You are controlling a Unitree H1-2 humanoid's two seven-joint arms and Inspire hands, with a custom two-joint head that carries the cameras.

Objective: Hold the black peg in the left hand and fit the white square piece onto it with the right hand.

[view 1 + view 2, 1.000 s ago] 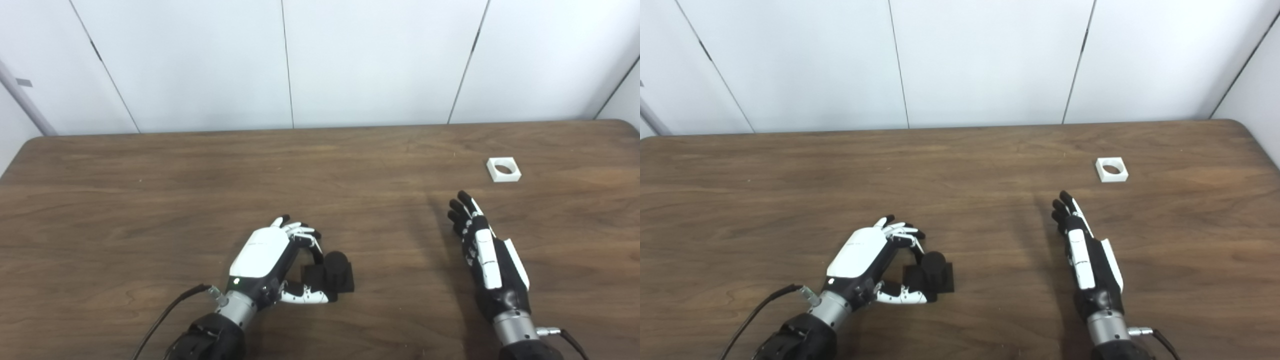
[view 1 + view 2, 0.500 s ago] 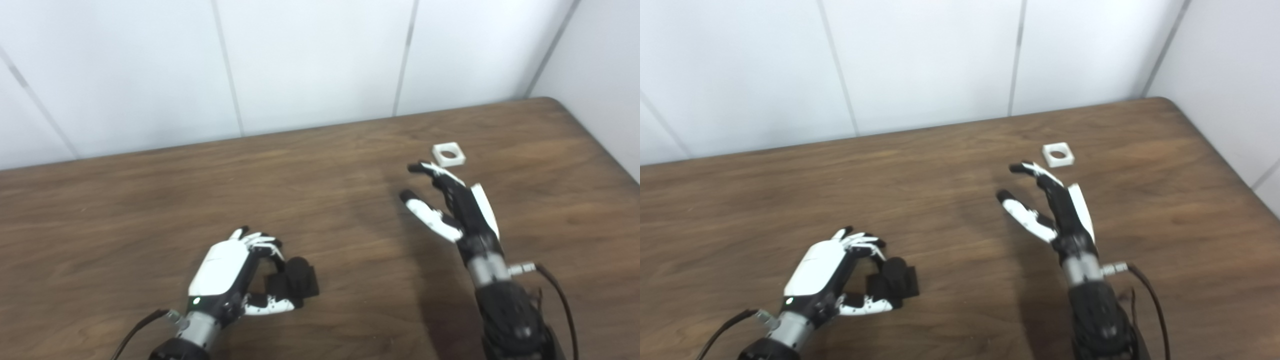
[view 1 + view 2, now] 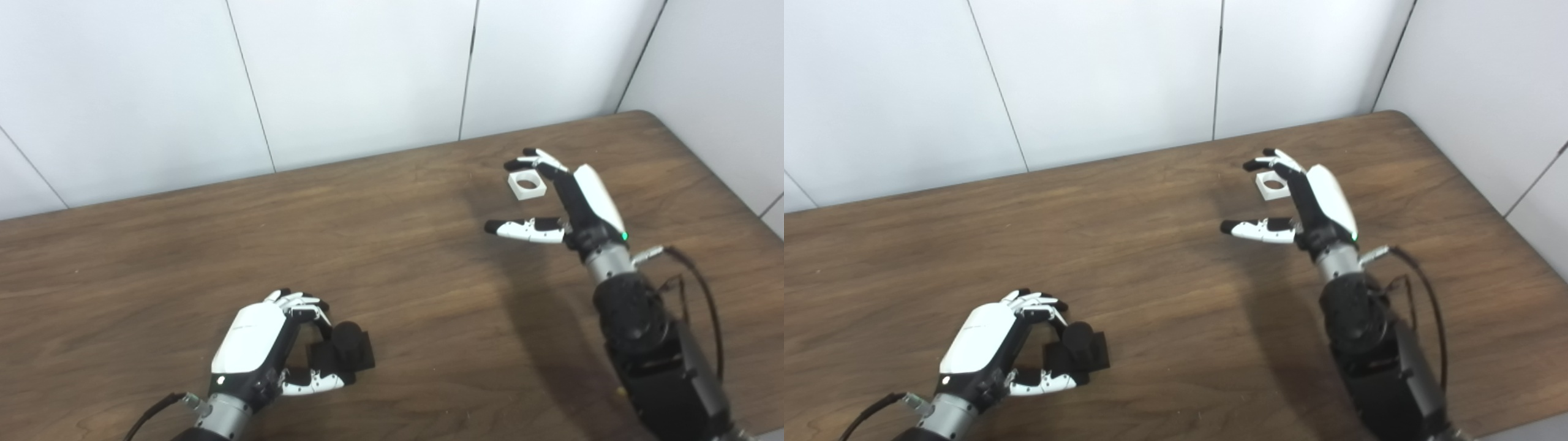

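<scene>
The black peg [image 3: 348, 343], a short cylinder on a square base, stands on the wooden table [image 3: 153, 245] at the near left. My left hand [image 3: 252, 344] is curled round it, fingers on its far side and thumb along its near side. The white square piece [image 3: 527, 185], with a round hole, lies flat at the far right. My right hand [image 3: 579, 199] hovers open just right of and above it. The fingertips [image 3: 531, 160] arch over the piece's far edge and the thumb [image 3: 520, 229] sticks out to the left, near side. The piece is not gripped.
White wall panels [image 3: 355, 73] rise behind the table's far edge. The table's right edge [image 3: 716, 165] runs close to my right arm, whose cable [image 3: 704, 288] loops beside the wrist.
The camera has swung right. My right hand has risen off the table and reached forward to the white piece, spreading its thumb out. My left hand stays curled on the peg.
</scene>
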